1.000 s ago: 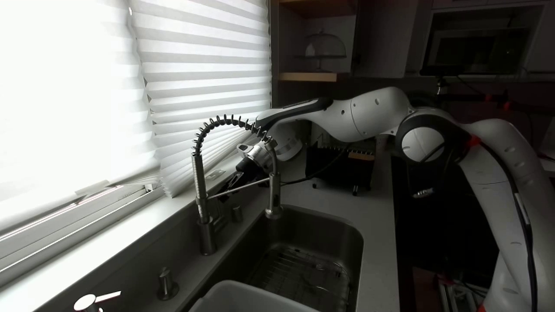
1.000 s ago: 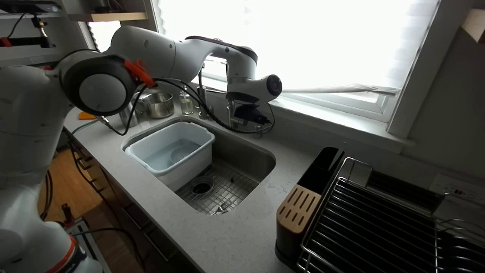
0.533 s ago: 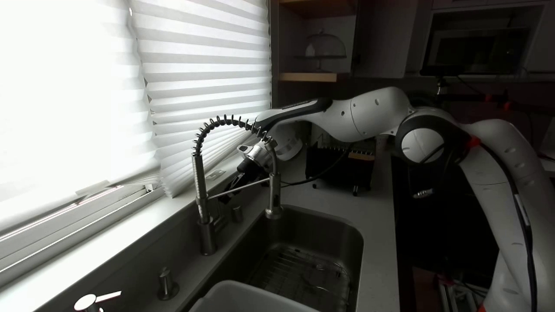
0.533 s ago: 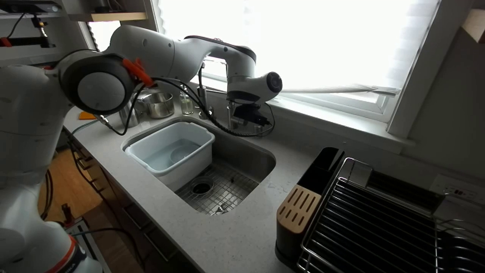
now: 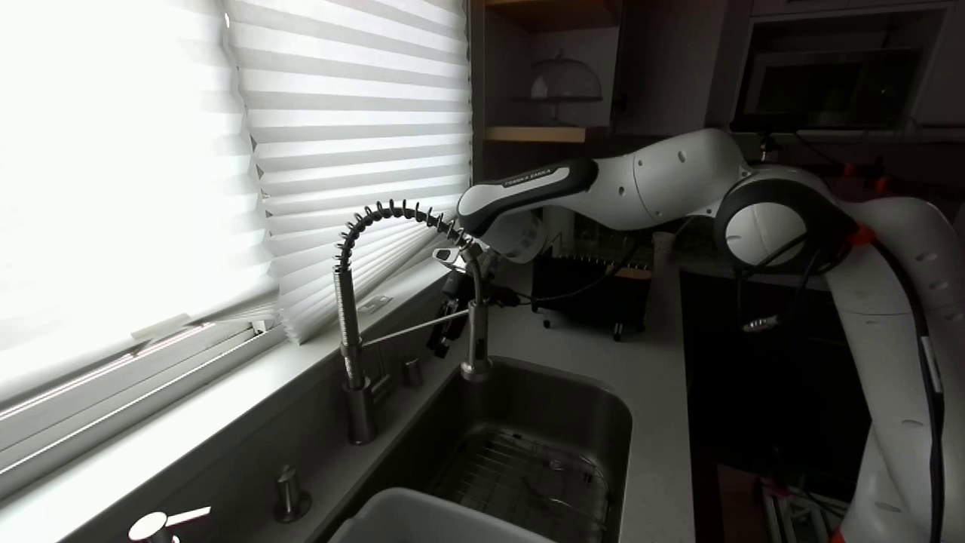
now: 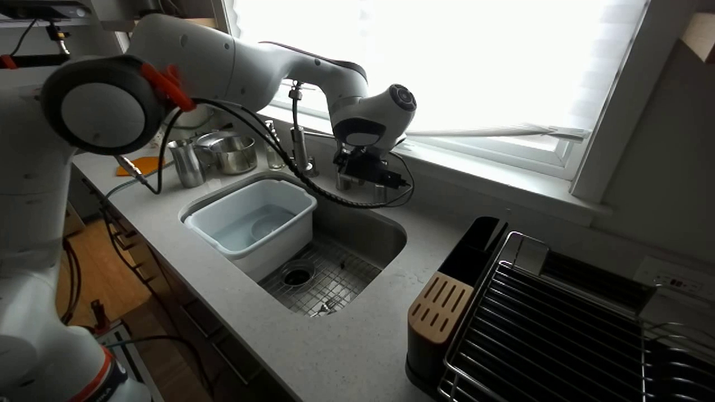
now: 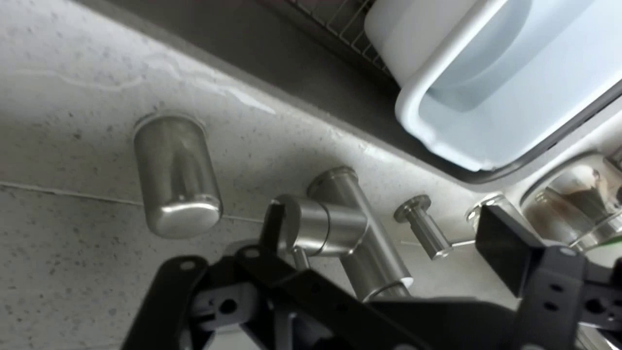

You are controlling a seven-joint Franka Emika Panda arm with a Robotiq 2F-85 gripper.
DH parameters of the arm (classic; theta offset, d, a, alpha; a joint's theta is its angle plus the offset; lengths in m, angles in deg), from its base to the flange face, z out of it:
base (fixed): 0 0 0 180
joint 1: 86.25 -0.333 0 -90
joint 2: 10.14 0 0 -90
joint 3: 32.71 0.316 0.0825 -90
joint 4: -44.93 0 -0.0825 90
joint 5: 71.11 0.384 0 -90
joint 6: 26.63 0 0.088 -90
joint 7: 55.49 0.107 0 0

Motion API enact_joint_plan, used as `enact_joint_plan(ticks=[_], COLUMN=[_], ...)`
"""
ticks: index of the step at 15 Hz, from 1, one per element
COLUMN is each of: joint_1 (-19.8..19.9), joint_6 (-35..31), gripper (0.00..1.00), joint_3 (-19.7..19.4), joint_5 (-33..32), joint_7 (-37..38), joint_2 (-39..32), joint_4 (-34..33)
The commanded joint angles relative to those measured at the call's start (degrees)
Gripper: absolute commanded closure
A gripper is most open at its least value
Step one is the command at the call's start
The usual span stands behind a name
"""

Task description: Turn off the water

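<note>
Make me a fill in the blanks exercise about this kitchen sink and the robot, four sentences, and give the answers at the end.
1. In the wrist view, the gripper is not shut but ____.
2. The faucet has a spray head pointing straight ____.
3. The plastic tub sits ____ the sink, not beside it.
4. The slotted panel next to the dish rack looks made of ____.
Missing words: open; down; inside; wood.

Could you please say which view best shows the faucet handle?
The wrist view: the faucet handle appears close up, though the gripper covers part of it. In an exterior view it is small and dark; in an exterior view I cannot make it out past the arm.
</note>
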Motion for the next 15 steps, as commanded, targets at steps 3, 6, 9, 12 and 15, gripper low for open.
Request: enact_joint_plan(ticks=[3, 6, 9, 12, 15], joint_1=[-0.03, -0.03, -0.05, -0.05, -0.11], joint_6=[1.43, 1.47, 1.22, 1.19, -0.02], gripper=[0.00, 0.00, 0.00, 0.00, 0.00], joint_3=[-1.64, -2.11, -3.06, -4.82, -7.07], joint_5=[-11.23, -15.56, -17.81, -18.68, -19.58], joint_7=[4.74, 5.99, 5.94, 5.11, 4.57], joint_2=[13.35, 19.72, 26.82, 33.33, 39.93], joint_4=[14.35, 20.86, 27.22, 32.45, 37.22])
